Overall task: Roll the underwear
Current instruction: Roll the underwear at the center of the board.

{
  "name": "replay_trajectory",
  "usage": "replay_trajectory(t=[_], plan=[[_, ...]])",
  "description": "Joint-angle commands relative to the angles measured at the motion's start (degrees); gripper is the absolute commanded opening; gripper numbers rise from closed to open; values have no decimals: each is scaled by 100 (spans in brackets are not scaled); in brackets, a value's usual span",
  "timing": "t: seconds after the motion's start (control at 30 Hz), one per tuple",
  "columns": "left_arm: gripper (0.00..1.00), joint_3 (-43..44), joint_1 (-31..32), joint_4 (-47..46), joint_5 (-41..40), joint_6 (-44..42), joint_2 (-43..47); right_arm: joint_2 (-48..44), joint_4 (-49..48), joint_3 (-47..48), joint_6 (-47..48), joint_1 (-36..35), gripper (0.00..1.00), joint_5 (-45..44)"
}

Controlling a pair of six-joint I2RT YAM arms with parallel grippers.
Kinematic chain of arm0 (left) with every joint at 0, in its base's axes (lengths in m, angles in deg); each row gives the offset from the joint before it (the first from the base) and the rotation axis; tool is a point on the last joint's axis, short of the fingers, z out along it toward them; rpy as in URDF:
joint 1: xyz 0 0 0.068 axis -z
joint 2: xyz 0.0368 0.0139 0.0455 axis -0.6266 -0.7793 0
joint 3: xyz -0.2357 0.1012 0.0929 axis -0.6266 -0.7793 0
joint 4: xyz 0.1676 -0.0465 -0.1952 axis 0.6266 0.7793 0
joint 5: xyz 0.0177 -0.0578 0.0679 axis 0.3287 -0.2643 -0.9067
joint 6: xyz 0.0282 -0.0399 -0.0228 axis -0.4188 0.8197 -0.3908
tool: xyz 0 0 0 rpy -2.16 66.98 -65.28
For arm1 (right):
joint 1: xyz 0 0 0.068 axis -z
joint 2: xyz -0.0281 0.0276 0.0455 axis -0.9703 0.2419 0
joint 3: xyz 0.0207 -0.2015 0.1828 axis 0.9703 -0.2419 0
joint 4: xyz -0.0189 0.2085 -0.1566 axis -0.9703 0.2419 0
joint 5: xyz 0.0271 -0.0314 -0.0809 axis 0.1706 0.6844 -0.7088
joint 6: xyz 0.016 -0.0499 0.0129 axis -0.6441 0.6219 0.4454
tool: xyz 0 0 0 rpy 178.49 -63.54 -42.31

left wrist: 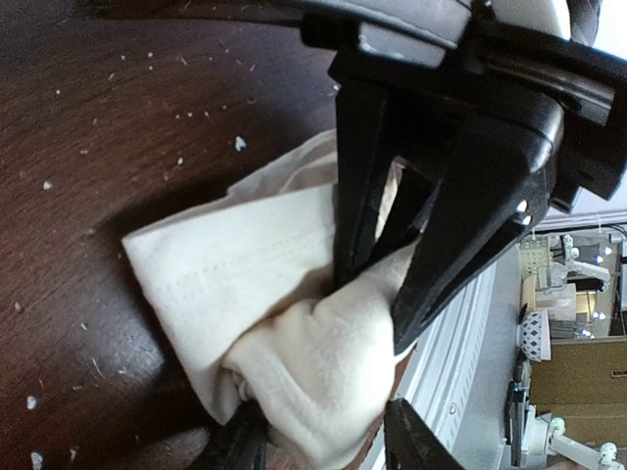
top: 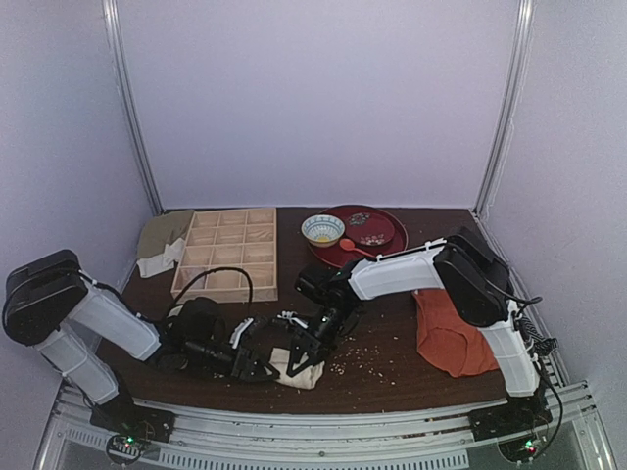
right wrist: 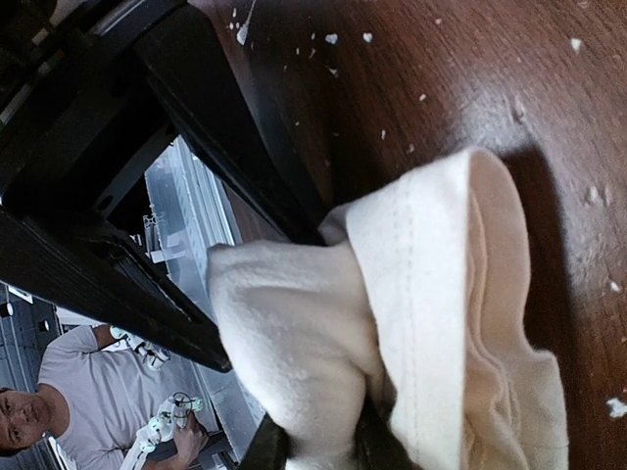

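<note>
The underwear (top: pixel 299 368) is a small cream bundle, partly rolled, near the table's front edge between my two grippers. My left gripper (top: pixel 261 364) reaches it from the left. In the left wrist view the underwear (left wrist: pixel 265 284) fills the space between that gripper's (left wrist: pixel 323 448) two black fingers (left wrist: pixel 240 446). My right gripper (top: pixel 313 345) comes down on it from the back right. In the right wrist view the right gripper (right wrist: pixel 323 452) pinches a fold of the underwear (right wrist: pixel 294 323). A stitched hem shows beside the fold. No label shows.
A wooden compartment tray (top: pixel 227 253) stands at the back left, with a beige cloth (top: pixel 162 240) beside it. A patterned bowl (top: pixel 322 230) and a red plate (top: pixel 364 233) are at the back. An orange-red garment (top: pixel 449 338) lies right. Crumbs dot the dark table (top: pixel 392 362).
</note>
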Motion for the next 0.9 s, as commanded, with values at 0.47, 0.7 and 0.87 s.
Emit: replay_trajectory(t=[0.47,0.7,0.87], plan=[[0,557,27,779,-229,374,-314,266,506,-65,216,-36,5,-812],[0,795,-69,1668,-5,627,-434,-87,65,-382,189,-57,17,-1185],[0,988,-136,2117,171,743,-582,-344,-249,-646,134,-75,23,-1332]])
